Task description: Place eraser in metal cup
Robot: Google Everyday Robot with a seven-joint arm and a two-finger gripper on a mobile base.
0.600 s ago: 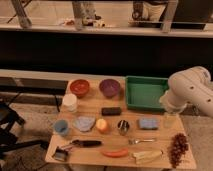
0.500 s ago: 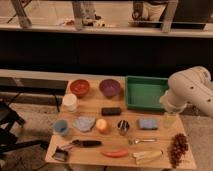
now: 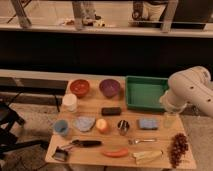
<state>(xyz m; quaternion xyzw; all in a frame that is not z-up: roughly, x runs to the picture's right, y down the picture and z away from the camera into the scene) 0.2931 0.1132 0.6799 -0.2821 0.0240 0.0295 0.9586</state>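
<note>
The eraser (image 3: 111, 111), a small flat black block, lies on the wooden table (image 3: 90, 107) near its middle, in front of the purple bowl (image 3: 109, 88). The metal cup (image 3: 123, 127), a small silver cylinder with a dark inside, stands upright just in front and to the right of the eraser, apart from it. My white arm (image 3: 190, 90) comes in from the right. Its gripper (image 3: 170, 119) hangs over the table's right edge, beside the green tray (image 3: 146, 92), far right of both eraser and cup.
A red bowl (image 3: 79, 87) and a white cup (image 3: 69, 102) stand at the back left. A light blue cup (image 3: 61, 127), grey cloth (image 3: 84, 123), orange fruit (image 3: 102, 125) and blue sponge (image 3: 148, 123) share the cup's row. A fork (image 3: 142, 141), grapes (image 3: 178, 148) and utensils line the front.
</note>
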